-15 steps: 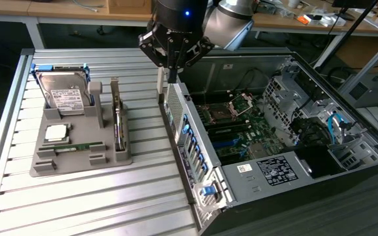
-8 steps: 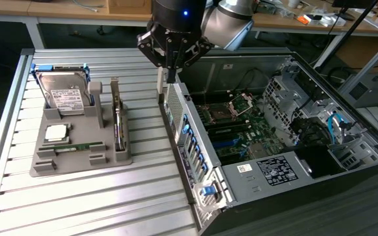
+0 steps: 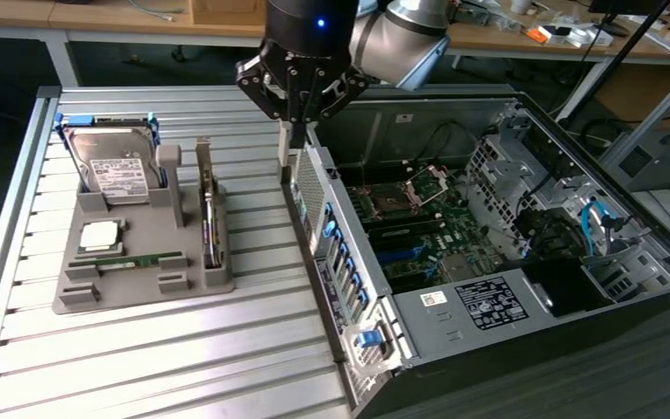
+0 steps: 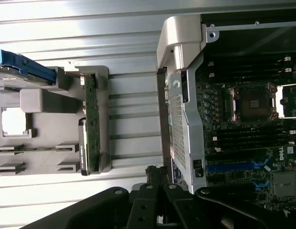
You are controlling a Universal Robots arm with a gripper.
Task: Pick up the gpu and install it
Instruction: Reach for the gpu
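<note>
Above the computer case's (image 3: pixel 338 271) rear corner, I see my claw (image 3: pixel 299 122) shut tight and empty, with the gpu (image 3: pixel 207 205) standing on edge in the grey tray (image 3: pixel 137 281) off to the exterior view's left, its length parallel to the case wall.

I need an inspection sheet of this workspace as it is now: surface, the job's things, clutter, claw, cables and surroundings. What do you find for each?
Surface: slatted metal table, bearing a gray parts holder and an open computer case.
Job's things: gpu stands on edge in the holder's slot, not gripped; motherboard lies exposed in the case.
Clutter: hard drive, processor chip and RAM stick in the holder.
Claw: claw shut, holding nothing, over the case's rim on the holder's side.
Cables: black cable and blue cables inside the case.
Surroundings: wooden workbenches behind the table.
</note>
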